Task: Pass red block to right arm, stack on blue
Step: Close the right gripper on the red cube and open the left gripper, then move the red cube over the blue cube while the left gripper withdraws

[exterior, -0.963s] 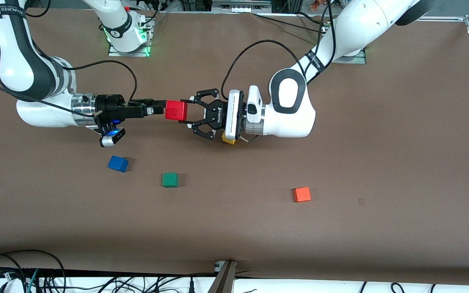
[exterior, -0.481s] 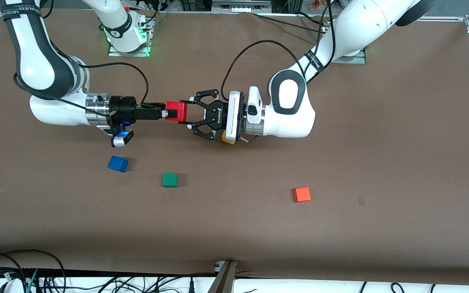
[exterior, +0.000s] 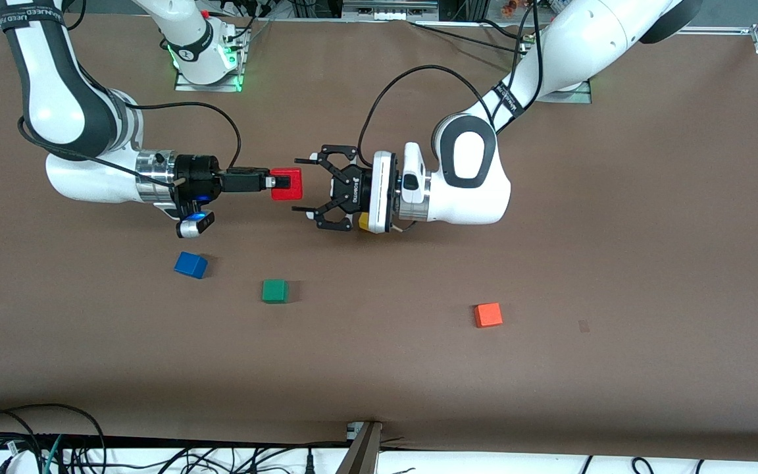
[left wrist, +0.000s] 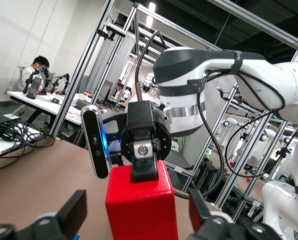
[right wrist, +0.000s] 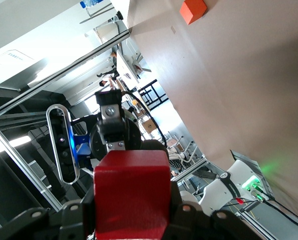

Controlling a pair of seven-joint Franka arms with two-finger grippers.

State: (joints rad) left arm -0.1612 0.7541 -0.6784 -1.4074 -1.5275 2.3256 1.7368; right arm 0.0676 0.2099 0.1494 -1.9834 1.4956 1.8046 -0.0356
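The red block [exterior: 286,184] hangs in the air over the middle of the table. My right gripper [exterior: 274,181], slim and black, is shut on it from the right arm's end. In the right wrist view the red block [right wrist: 131,192] fills the space between the dark pads [right wrist: 76,215]. My left gripper [exterior: 299,185], a splayed claw, stands open around the block's other end. In the left wrist view the fingers [left wrist: 71,215] stand apart from the red block [left wrist: 141,205] on both sides. The blue cube [exterior: 190,264] sits on the table, nearer the front camera than the right gripper.
A green cube [exterior: 275,291] lies beside the blue one. An orange-red cube [exterior: 487,315] sits toward the left arm's end. A yellow cube [exterior: 367,222] shows under the left wrist. Cables run along the table's front edge.
The right gripper came up to the red block and shut on it. The left gripper then let go, opened wide and drew back slightly.
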